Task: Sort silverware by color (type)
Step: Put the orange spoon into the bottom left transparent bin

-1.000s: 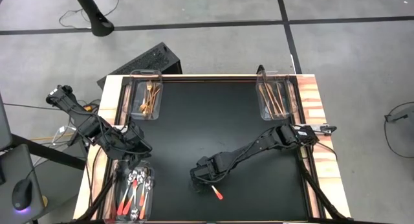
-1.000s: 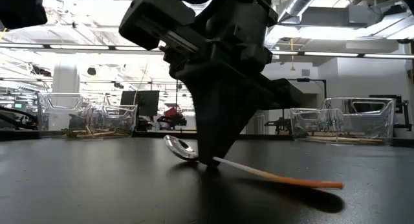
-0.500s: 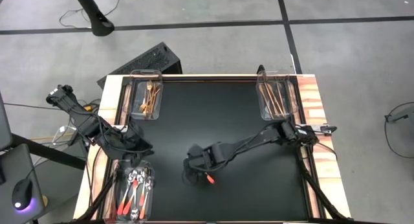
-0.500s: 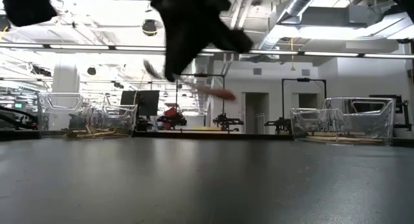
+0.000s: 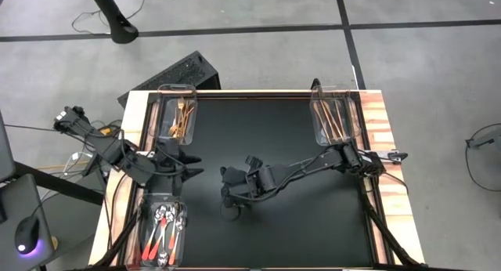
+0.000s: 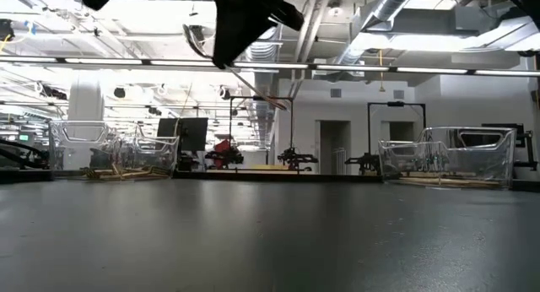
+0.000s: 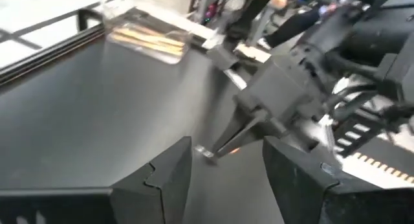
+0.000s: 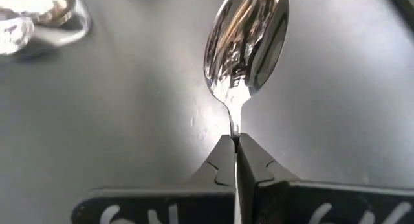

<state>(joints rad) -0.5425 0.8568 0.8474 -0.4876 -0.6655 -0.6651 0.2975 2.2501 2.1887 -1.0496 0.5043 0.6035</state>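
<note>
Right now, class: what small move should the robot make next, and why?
Probably carry the spoon on toward the spoon bin. The right gripper pinches its neck above the mat, while the open left gripper waits nearby, perhaps for a handover.

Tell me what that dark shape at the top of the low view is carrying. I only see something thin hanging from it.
Observer: That is the right claw, shut on a silver spoon. It pinches the neck just below the bowl.
Operator: Where might the spoon go?
Observer: Probably to the clear bin at the table's left edge, which holds red-handled spoons. That is only my guess.
Operator: And the other arm?
Observer: The left claw is open and empty, just above that bin and pointing toward the right claw.
</note>
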